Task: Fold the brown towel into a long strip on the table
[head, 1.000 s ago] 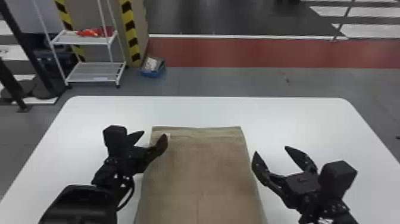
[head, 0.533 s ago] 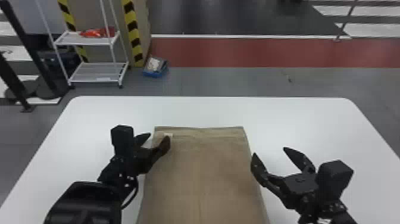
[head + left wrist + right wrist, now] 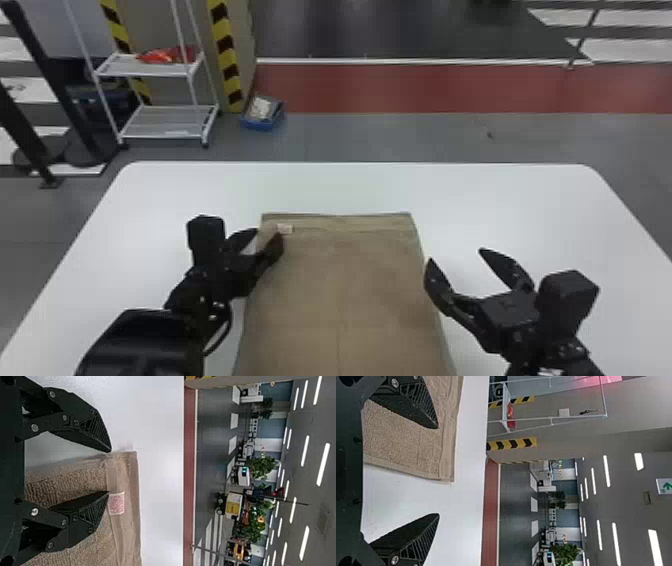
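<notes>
Flanking the brown towel, both grippers stand open at its far end

Lying flat on the white counter, the brown towel stretches away from the robot, running out of the head view's bottom edge, with a faint line down its middle. A small pale label with reddish print sits near its far left corner.

The left gripper is at that corner, its fingers parted with a clear gap. In the left wrist view, one finger lies over the cloth beside the label and the other is right by the corner. Whether either finger actually presses on the towel is hard to judge from here.

The right gripper is by the far part of the right edge, its fingers spread wide. The right wrist view has one finger above the cloth and the other above bare counter.

Beyond the counter, at the left, stands a white rack holding a red-orange item, with a blue box on the floor beside it.
</notes>
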